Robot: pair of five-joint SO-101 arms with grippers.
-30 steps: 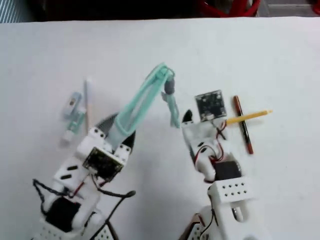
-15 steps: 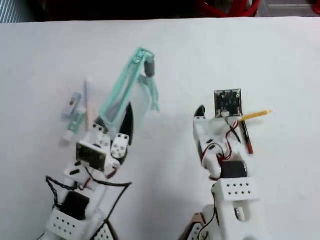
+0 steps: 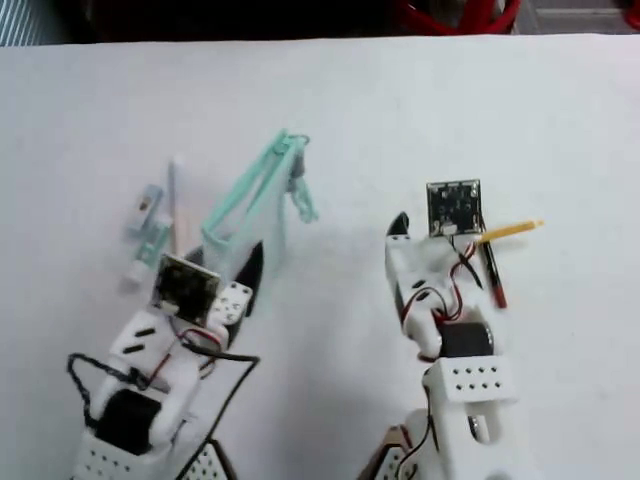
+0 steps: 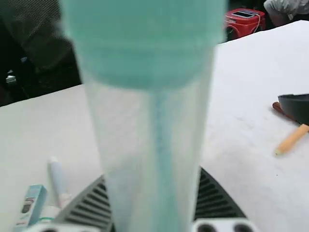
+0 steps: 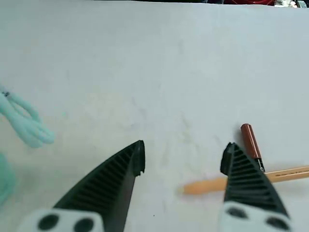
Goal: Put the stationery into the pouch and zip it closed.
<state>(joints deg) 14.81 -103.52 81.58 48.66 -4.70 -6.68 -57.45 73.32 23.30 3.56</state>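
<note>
Gripping the clear, mint-edged pouch (image 3: 255, 200) is the left tool (image 3: 228, 255); the right tool (image 5: 184, 147) gapes wide.

The surface (image 3: 400, 100) carries one teal pouch (image 3: 245, 190), one yellow pencil (image 3: 512, 231), one dark red pen (image 3: 494, 280), one white pen (image 3: 174, 185) and two small teal items (image 3: 150, 225).

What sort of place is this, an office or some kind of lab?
Likely a robotics lab or hobby workshop. Two small arms show bare wires and circuit boards. The left arm holds a pouch, and pens lie by the right arm on a white table.
</note>
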